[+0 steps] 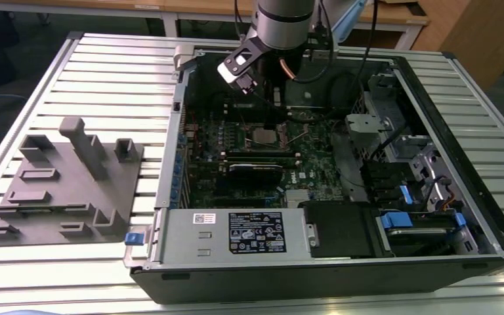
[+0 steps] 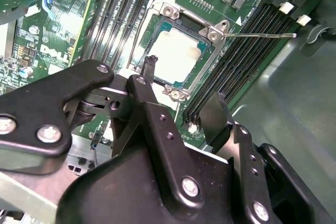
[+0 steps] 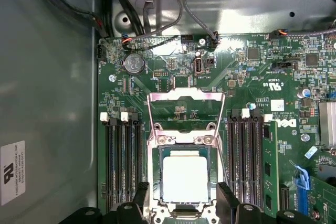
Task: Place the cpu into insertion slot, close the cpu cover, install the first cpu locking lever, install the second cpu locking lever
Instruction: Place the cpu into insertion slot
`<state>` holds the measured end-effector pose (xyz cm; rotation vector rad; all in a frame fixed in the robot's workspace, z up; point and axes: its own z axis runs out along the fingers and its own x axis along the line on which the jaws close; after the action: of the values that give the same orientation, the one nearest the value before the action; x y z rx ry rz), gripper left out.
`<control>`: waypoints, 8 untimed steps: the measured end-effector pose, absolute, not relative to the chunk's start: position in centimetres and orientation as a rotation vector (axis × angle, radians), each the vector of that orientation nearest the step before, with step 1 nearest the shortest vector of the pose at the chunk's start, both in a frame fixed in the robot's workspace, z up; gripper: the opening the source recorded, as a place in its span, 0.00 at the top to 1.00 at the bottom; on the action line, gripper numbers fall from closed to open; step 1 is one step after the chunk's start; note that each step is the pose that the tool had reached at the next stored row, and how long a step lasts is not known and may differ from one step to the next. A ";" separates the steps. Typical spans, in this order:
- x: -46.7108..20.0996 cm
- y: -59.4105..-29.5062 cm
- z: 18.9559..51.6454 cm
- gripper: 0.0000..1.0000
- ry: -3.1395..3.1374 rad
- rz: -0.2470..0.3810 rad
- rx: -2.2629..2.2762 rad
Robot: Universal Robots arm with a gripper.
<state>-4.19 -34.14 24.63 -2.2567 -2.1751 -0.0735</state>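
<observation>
cpu (image 3: pixel 188 179) is found already seated flat in the insertion slot (image 3: pixel 155 177), near the middle of the motherboard (image 3: pixel 247 77), between the two banks of long black memory slots (image 3: pixel 122 161). the cpu cover (image 3: pixel 186 96) is swung open and lies back beside the slot, toward the board's edge with the cables. one thin locking lever (image 2: pixel 257 35) is seen standing free, angled out over the memory slots in the second wrist view.

the gripper (image 2: pixel 184 90) is held just above the slot's near edge. its jaws are spread apart on either side of the chip and nothing is held between them.

the chip is judged light, stiff and fragile, best touched only at its edges. the cover is judged thin, light sheet metal on a hinge, best pressed at its free edge rather than pinched. the lever is judged springy wire, likely to slip, and best taken near its bent end.
</observation>
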 end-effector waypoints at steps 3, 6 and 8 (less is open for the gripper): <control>-4.2 -34.1 24.6 0.40 -2.175 -0.074 -2.257; -4.2 -34.1 24.6 0.53 -2.175 -0.073 -2.257; -4.2 -34.1 24.6 0.59 -2.175 -0.073 -2.257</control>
<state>-4.19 -34.14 24.63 -2.2565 -2.1751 -0.0734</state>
